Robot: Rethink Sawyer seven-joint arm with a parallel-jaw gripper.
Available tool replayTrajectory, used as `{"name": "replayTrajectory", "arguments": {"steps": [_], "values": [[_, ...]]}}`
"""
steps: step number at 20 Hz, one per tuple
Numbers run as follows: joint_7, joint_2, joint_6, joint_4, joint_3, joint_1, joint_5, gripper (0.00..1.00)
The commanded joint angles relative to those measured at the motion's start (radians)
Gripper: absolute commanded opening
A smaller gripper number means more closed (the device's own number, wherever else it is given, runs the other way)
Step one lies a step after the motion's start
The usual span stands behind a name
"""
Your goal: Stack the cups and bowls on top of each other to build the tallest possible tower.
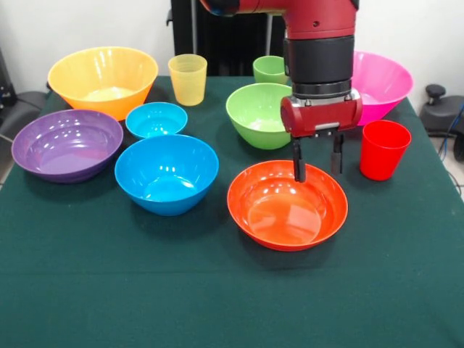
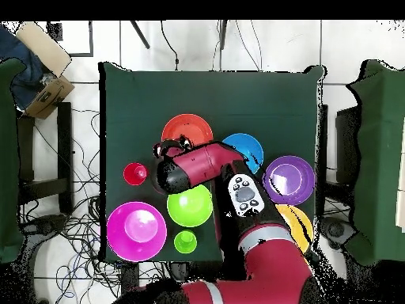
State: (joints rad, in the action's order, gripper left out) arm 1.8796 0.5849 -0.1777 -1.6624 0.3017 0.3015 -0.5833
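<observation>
Gripper (image 1: 317,161) sits open for you over the red-orange bowl's (image 1: 287,206) far rim; nothing held; red cup (image 1: 383,149) just beside it.

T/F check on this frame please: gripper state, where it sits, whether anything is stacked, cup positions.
1. The gripper is open, holding nothing. True.
2. Its fingers hang over the far rim of the red-orange bowl. True.
3. The small blue bowl sits inside the big blue bowl. False: they stand apart on the table.
4. The red cup lies on its side. False: it stands upright.
5. The yellow cup stands beside the yellow-orange bowl. True.
</observation>
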Motion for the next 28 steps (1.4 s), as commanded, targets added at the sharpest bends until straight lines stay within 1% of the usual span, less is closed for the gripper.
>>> {"name": "replayTrajectory", "arguments": {"steps": [1,4,10,14,16,19,24,28], "values": [[0.009,-0.022,-0.088,0.053,-0.064,-0.07,-0.062,1.0],[0.012,-0.03,-0.102,0.071,-0.084,-0.087,-0.052,1.0],[0.01,-0.042,-0.093,0.079,-0.112,-0.104,-0.042,1.0],[-0.008,-0.025,-0.116,0.065,-0.079,-0.072,-0.012,1.0],[-0.014,-0.018,-0.12,0.058,-0.071,-0.065,-0.008,1.0],[-0.017,-0.013,-0.121,0.054,-0.07,-0.065,-0.011,1.0],[-0.003,-0.014,-0.087,0.042,-0.081,-0.071,-0.026,1.0],[-0.008,-0.014,-0.095,0.043,-0.082,-0.073,-0.025,1.0]]}}
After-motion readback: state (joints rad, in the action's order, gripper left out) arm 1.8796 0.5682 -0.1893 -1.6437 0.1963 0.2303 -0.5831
